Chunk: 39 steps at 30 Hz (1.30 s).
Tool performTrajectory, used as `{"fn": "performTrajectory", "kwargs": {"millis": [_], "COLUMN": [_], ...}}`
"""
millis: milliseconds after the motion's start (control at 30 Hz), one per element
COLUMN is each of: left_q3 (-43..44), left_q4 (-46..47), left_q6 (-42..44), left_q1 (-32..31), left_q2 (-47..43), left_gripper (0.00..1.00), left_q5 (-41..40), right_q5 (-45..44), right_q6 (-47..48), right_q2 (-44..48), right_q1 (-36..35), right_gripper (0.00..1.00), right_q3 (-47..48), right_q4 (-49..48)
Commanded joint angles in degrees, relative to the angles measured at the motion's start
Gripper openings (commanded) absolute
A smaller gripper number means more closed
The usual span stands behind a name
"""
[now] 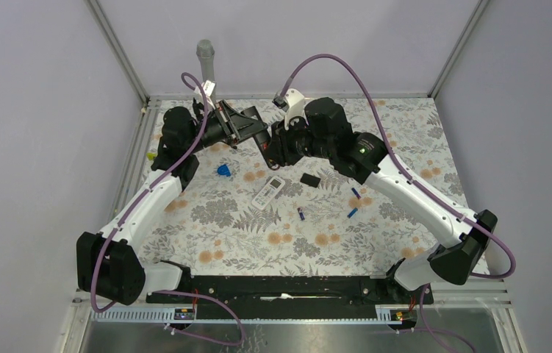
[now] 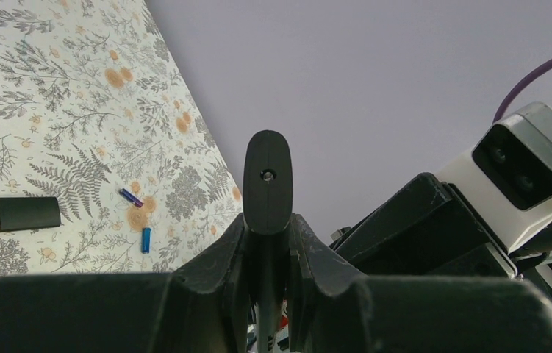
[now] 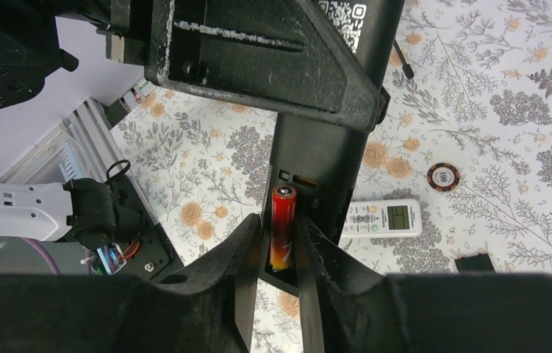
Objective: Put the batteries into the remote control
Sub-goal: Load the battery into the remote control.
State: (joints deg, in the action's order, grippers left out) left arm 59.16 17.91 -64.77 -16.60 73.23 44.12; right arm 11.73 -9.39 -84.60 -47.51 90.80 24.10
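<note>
Sitting in the open battery bay of the black remote, an orange-red battery stands between the fingers of the right gripper; whether they pinch it cannot be told. The left gripper clamps the remote's middle. Beyond its fingertips, a blue battery lies on the table.

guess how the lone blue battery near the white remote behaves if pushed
The blue battery is a slim cylinder lying on its side, so it would probably roll if pushed sideways. Being tiny, it could easily slip out when pinched. It looks rigid, unlikely to bend.
</note>
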Motion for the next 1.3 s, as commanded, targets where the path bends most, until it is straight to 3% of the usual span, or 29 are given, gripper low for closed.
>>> {"fn": "performTrajectory", "kwargs": {"millis": [0, 300, 400, 500, 833, 933, 1133, 1267], "left_q3": [1.3, 0.5, 0.5, 0.4, -0.8, -1.3, -1.8, -2.1], "left_q4": [5.9, 4.3, 4.4, 4.6, 11.0, 13.5, 16.3, 17.2], "left_q6": [-0.8, 1.1, 1.5, 2.5, -0.2, -1.4, -2.8, -3.0], "left_q1": [-0.3, -0.3, -0.3, -0.3, -0.3, -0.3, -0.3, -0.3], "left_q2": [-2.2, -2.5, -2.5, -2.6, -2.3, -2.5, -3.4, -4.3], "left_gripper": [0.0, 0.0, 0.0, 0.0, 0.0, 0.0, 0.0, 0.0], "left_q5": [-0.5, -1.0, -0.8, -0.6, 0.0, -0.1, -1.5, -2.9], "right_q5": [-0.4, -2.8, -3.4, -2.6, -4.3, -6.5, -6.1, 1.9], "right_q6": [-0.3, -2.2, -2.9, -3.7, -8.3, -10.9, -20.8, -30.0], "right_q2": [-1.0, -1.4, -1.4, -1.7, -0.3, 1.5, 2.3, 2.8], "right_q1": [-0.1, -0.1, -0.1, -0.1, -0.1, 0.0, 1.8, 5.6], "right_gripper": [0.33, 0.48, 0.64, 0.73, 0.88, 0.99, 1.0, 0.99], "right_q3": [2.5, 5.4, 6.8, 9.3, 10.4, 8.0, 6.8, 2.5], "right_q4": [2.4, 3.1, 4.0, 5.8, 5.4, 3.0, 1.2, -4.9]}}
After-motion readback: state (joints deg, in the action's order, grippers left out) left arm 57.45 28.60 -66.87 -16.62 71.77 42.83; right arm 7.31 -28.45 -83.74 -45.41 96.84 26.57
